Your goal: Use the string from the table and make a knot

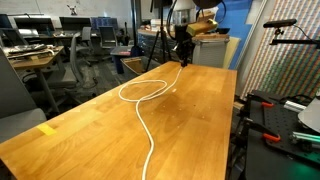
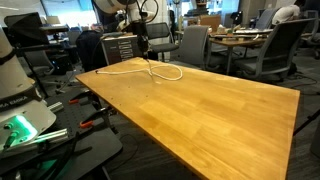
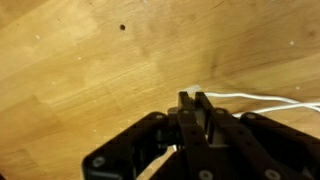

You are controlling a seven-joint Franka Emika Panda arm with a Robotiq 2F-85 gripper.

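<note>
While one hand (image 3: 193,98) pinches one string (image 3: 252,98), one table (image 1: 80,130) lies beneath.

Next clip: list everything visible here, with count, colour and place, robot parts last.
table: one, light-brown wood, centre of both exterior views
string: one, white, looped on the table with a tail running to one edge
tape mark: one, yellow, near a table edge
office chairs: several, dark, by the grey desks behind the table
arm: one, over the table end where the loop lies
jaws: one pair, black, shut on the string in the wrist view
</note>
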